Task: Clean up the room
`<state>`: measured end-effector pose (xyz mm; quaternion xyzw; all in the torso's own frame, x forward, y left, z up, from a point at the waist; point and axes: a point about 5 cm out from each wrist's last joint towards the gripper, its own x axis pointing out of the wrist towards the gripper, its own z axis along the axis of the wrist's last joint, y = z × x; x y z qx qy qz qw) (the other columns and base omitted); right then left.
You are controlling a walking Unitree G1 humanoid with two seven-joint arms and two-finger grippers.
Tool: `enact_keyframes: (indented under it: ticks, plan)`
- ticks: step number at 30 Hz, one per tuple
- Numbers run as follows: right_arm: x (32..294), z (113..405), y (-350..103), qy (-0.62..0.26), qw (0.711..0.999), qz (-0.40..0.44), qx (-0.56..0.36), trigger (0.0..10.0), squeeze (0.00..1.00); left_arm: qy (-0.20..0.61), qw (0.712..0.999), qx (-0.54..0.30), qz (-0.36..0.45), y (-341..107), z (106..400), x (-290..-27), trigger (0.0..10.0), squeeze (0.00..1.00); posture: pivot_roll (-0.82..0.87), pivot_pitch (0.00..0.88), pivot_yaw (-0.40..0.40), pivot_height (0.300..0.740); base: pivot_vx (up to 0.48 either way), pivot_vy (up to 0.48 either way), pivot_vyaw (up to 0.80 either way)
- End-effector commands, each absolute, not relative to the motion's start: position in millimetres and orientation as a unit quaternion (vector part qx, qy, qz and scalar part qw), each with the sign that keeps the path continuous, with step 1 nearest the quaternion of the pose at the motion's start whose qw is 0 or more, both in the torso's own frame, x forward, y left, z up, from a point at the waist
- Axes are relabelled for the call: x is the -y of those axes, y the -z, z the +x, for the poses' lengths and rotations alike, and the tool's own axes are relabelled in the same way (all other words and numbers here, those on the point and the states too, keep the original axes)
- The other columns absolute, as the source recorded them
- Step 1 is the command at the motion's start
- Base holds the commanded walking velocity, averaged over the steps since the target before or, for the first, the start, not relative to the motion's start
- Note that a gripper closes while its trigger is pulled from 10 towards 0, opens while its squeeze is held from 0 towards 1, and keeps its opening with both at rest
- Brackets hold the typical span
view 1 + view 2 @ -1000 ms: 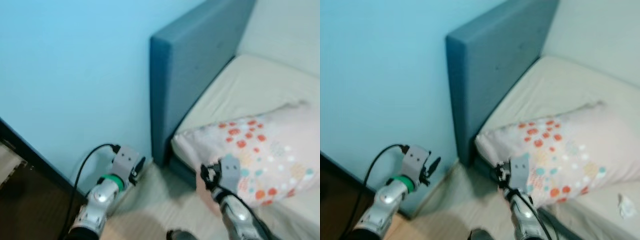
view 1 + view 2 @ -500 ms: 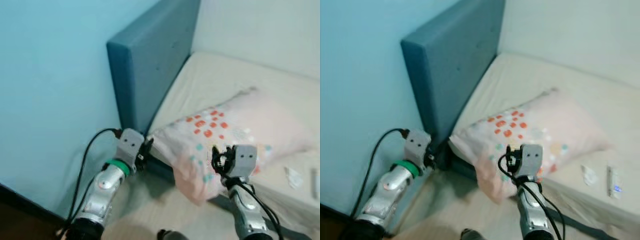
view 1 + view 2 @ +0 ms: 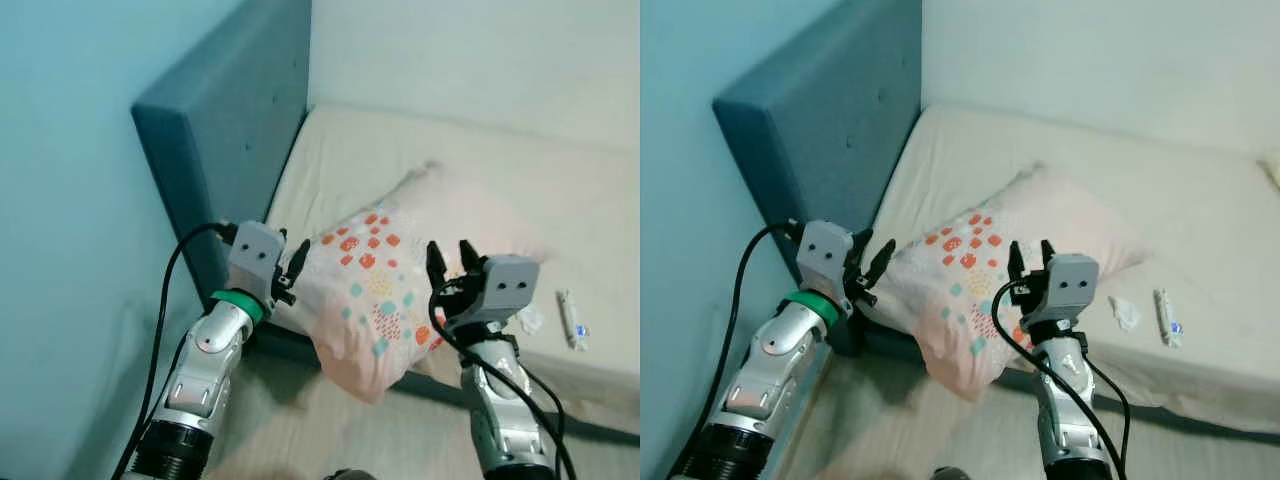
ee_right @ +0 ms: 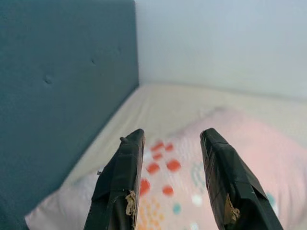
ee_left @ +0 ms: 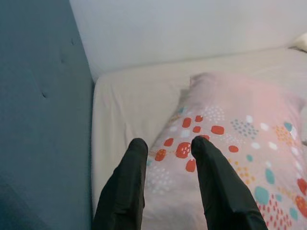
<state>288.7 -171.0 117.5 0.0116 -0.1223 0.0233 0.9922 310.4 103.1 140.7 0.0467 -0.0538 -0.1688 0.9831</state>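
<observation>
Swinging toward the bed, my view now has both arms raised at the pillow, a second ago low by the floor.

From the left: teal padded headboard (image 3: 215,110), then my left gripper (image 3: 288,272), fingers parted and empty, just beside the soft pink spotted pillow (image 3: 980,270) sagging off the cream mattress (image 3: 1070,160) edge. It's light, floppy (grab a corner). My right gripper (image 3: 1028,262) is spread, empty. Rightwards there's open mattress room.

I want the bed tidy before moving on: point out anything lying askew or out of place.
The pillow lies diagonally near the headboard, one corner drooping over the mattress edge toward the floor. A crumpled white scrap and a small tube lie loose near the mattress's front edge.
</observation>
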Motion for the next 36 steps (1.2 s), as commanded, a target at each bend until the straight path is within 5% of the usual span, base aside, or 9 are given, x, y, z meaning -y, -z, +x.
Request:
enact_keyframes:
  ticks: [1,18,27,36]
  plan:
    - [177.9,286.8,-113.8,-0.008,0.994,0.021,0.108,10.0,0.0,0.179,0.981,0.065,0.032,-150.8,310.0,-94.4,10.0,0.0,-0.18,0.002,0.058,0.74,0.0,0.0,-0.78]
    - [165.6,288.0,-102.9,-0.026,0.996,0.043,0.071,10.0,0.0,0.167,0.982,0.06,0.065,-154.0,309.3,-94.7,10.0,0.0,-0.16,0.0,0.051,0.74,0.0,0.0,-0.78]
    - [137.2,310.0,-108.6,-0.107,0.992,0.042,0.059,10.0,0.0,-0.013,0.992,-0.002,0.127,-128.3,299.1,-176.9,10.0,0.0,-0.03,0.003,-0.027,0.74,0.0,0.0,-0.78]
    - [131.0,315.6,-109.6,-0.112,0.991,0.044,0.059,10.0,0.0,0.003,0.991,0.01,0.13,-133.0,297.2,-165.5,10.0,0.0,-0.03,0.004,-0.004,0.74,0.0,0.0,-0.78]
